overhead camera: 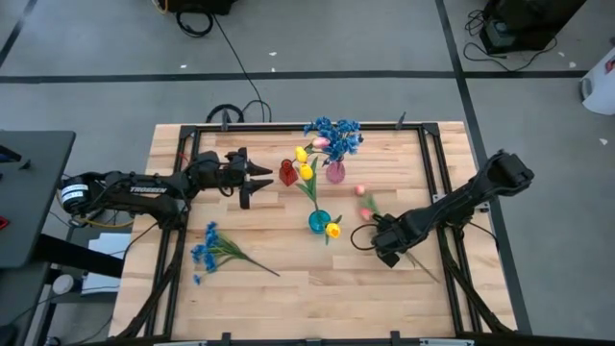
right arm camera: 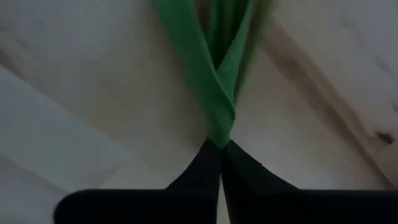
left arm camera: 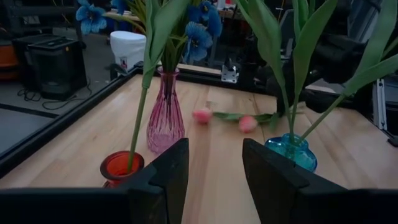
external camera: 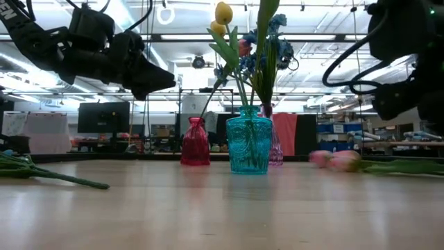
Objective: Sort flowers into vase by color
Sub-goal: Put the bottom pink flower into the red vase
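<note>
A blue sprig (overhead camera: 207, 252) is lying at the table's (overhead camera: 288, 298) lower left in the high view, green stem trailing right. At centre, the red vase (overhead camera: 287, 173) is holding one pink tulip (overhead camera: 301, 154), the teal vase (overhead camera: 319, 221) is holding yellow tulips, and the pink vase (overhead camera: 335, 172) is carrying blue sprigs. Two pink tulips (overhead camera: 364, 202) are lying right of centre. The left gripper (overhead camera: 258, 179) is hovering open and empty beside the red vase; the right gripper (right arm camera: 219, 144) is pinching the pink tulips' green stems.
</note>
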{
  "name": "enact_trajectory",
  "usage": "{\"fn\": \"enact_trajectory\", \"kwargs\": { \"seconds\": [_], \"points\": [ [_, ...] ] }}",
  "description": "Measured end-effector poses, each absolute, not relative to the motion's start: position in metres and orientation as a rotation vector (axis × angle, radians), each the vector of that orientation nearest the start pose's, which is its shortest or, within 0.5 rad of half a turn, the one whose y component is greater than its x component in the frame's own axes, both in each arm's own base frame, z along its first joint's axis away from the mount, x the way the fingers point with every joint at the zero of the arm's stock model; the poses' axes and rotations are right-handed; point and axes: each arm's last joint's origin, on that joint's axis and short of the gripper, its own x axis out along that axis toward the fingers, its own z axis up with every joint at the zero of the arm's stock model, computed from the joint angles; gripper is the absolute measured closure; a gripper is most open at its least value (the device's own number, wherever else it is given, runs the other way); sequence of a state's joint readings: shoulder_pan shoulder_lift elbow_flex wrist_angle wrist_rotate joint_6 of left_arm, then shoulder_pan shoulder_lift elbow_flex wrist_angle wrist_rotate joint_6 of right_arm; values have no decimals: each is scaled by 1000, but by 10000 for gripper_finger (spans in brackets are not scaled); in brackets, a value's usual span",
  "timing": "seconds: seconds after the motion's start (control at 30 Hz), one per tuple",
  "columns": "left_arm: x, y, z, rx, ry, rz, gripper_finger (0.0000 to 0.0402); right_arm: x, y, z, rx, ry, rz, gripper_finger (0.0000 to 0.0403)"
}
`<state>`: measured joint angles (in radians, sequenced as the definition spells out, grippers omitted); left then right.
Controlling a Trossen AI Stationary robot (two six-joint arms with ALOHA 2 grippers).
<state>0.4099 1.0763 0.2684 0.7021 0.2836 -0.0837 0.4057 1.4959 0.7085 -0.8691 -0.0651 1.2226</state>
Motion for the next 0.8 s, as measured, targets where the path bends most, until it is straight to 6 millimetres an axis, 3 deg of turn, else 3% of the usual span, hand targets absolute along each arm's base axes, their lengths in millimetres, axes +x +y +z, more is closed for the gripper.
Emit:
{"fn": "enact_trajectory", "kwargs": {
  "seconds": [0.37,0.8],
  "points": [
    [189,73,190,-121,96,122,245,179,77,157,687,1501,-764,394],
    [189,73,188,-153,111,123,245,165,64,199,659,1164,-690,394]
  ]
}}
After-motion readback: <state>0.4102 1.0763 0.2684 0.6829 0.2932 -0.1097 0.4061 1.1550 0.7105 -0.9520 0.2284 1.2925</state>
